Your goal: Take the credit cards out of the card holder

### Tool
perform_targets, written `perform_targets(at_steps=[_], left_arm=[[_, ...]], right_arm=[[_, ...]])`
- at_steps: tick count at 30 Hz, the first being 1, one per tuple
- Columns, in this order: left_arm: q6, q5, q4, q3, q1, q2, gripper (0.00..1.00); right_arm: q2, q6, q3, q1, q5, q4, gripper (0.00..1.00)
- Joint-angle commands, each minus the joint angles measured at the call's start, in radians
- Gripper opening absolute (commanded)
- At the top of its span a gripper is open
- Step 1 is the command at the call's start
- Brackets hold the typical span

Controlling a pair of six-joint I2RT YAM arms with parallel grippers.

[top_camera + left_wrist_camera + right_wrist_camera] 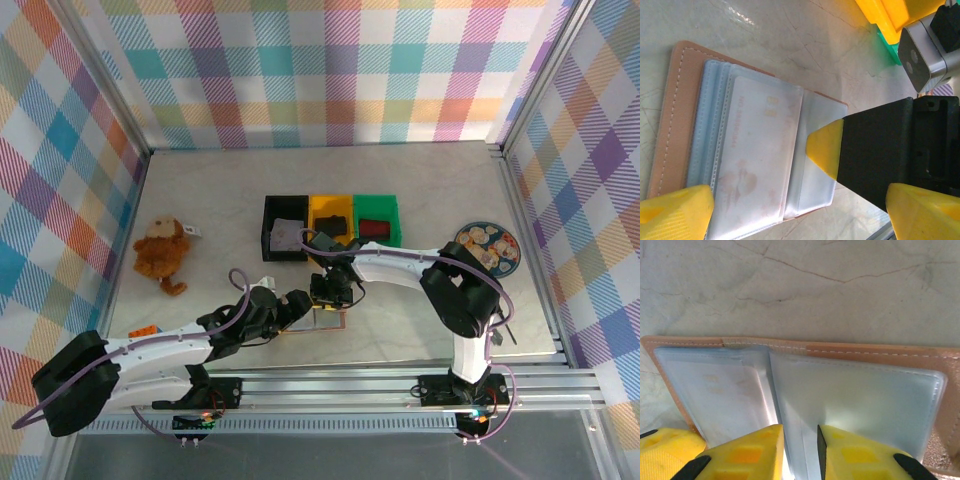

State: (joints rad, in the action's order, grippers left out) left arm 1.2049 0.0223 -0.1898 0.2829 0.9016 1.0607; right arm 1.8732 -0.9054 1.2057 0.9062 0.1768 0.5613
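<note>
The card holder [328,321] lies open and flat on the table, its pinkish-tan leather [671,120] framing pale blue-grey plastic sleeves [860,400]. A pale card [762,145] sits inside the top sleeve. My left gripper [297,308] hovers low over the holder's near side, open wide, one yellow fingertip [675,212] on each side of the sleeves. My right gripper [800,450] reaches down from the far side and its yellow tip [825,147] rests on a sleeve. Its jaws stand a narrow gap apart, straddling a sleeve's edge.
A black bin [285,228], a yellow bin [331,215] and a green bin [376,218] stand in a row just behind the holder. A plush monkey [160,250] lies at the left, a patterned plate [487,245] at the right, and a small orange item [143,331] near the left arm.
</note>
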Motion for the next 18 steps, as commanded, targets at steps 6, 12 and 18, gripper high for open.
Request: perform_targets(at_steps=[6,12,18], left_arm=[[-0.021,-0.015,0.004,0.024,0.005,0.038,0.89],[-0.031,0.004,0.031,0.032,0.008,0.019,0.89],[-0.042,-0.007,0.01,0.052,0.012,0.061,0.89]], right_arm=[[0.007,-0.014,-0.005,-0.001,0.018,-0.009,0.27],[0.009,-0.016,-0.007,-0.001,0.021,-0.011,0.27],[0.017,-0.018,-0.01,-0.001,0.021,-0.015,0.27]])
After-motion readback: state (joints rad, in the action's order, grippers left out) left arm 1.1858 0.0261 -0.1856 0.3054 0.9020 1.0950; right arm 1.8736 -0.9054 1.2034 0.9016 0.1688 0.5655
